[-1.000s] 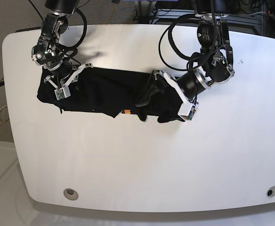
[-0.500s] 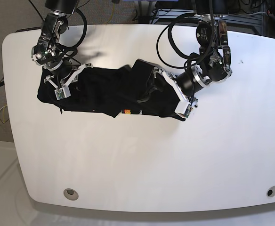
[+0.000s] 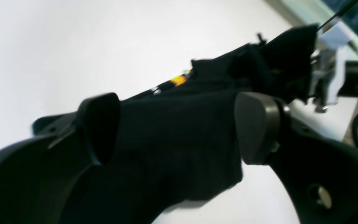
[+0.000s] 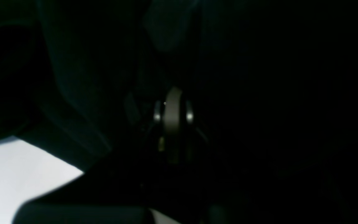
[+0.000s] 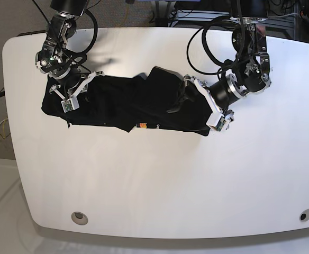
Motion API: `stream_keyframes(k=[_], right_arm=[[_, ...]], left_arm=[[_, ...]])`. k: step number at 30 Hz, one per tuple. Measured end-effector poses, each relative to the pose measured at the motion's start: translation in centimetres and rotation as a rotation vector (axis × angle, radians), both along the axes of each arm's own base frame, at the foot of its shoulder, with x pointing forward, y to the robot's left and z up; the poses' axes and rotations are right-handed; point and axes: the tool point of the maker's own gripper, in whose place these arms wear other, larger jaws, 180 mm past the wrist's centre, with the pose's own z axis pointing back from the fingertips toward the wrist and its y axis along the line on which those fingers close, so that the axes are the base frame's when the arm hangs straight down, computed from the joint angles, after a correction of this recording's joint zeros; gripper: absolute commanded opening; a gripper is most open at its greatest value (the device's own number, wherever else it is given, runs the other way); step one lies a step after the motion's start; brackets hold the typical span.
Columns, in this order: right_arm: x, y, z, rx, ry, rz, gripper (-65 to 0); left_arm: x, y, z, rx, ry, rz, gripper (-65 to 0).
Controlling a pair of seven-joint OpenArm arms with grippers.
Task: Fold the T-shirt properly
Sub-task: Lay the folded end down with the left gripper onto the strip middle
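I'm pinching one end of the T-shirt (image 5: 128,103) with my right gripper (image 5: 64,95); my left gripper (image 3: 176,124) is gaping wide over the other end. It's lying on the table (image 5: 160,180), bunched lengthwise, folding barely half done.

base cam: overhead, looks down on whole table (image 5: 144,185). Wrist cams sit just behind each claw, facing past the fingers, very close. All three share the T-shirt (image 5: 123,103).
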Motion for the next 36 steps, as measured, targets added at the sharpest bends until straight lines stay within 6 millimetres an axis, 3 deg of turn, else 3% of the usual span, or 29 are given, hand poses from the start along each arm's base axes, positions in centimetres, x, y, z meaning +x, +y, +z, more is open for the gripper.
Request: stream_keyframes(k=[3, 5, 8, 11, 20, 27, 36], right_arm=[[0.0, 0.0, 0.0, 0.0, 0.0, 0.0, -65.0], [0.0, 0.0, 0.0, 0.0, 0.0, 0.0, -65.0], [0.1, 0.0, 0.0, 0.0, -0.001, 0.0, -65.0], [0.0, 0.0, 0.0, -0.002, 0.005, 0.001, -65.0], [0.0, 0.0, 0.0, -0.002, 0.004, 0.001, -65.0], [0.0, 0.0, 0.0, -0.002, 0.004, 0.001, -65.0], [0.0, 0.0, 0.5, -0.045, 0.015, 0.019, -65.0]], left_arm=[[0.2, 0.4, 0.3, -0.006, -0.022, 0.008, -13.6], [0.3, 0.6, 0.6, -0.024, -0.043, 0.015, -19.6], [0.2, 1.1, 0.5, -0.04, -0.051, 0.027, -38.1], [0.0, 1.5, -0.6, -0.034, -0.021, 0.037, -65.0], [-0.5, 1.7, -4.3, -0.049, 0.095, 0.055, -65.0], [0.0, 2.0, -4.4, -0.113, 0.078, 0.098, -65.0], [-0.9, 2.3, -7.6, -0.112, 0.172, 0.117, -65.0]])
